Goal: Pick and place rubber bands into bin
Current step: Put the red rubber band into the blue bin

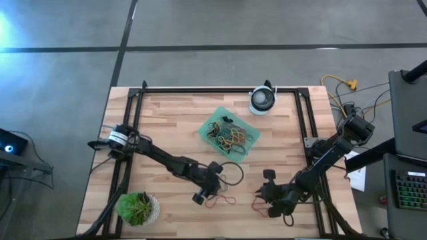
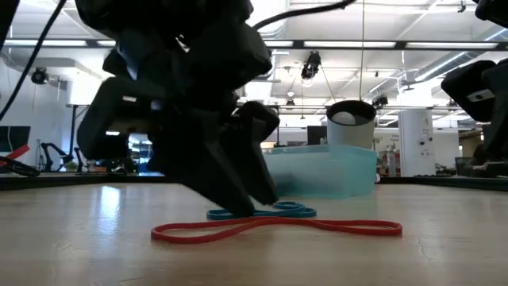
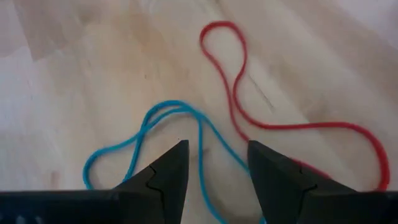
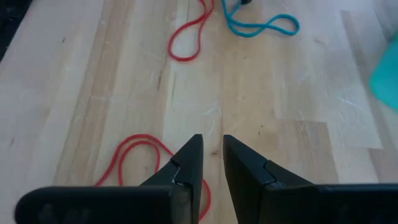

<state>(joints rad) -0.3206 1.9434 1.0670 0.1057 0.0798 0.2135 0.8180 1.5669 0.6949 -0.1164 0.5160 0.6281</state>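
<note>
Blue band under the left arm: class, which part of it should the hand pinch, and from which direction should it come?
Pinch the doubled strand of the blue band between the left hand's open fingers, coming straight down. The band lies flat on the table, so only a top pinch works; keep clear of the red band beside it.

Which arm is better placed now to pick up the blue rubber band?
The left. Its gripper is open right over the blue rubber band, two strands running between the fingers. The right gripper is farther off, beside a red rubber band on the table.
</note>
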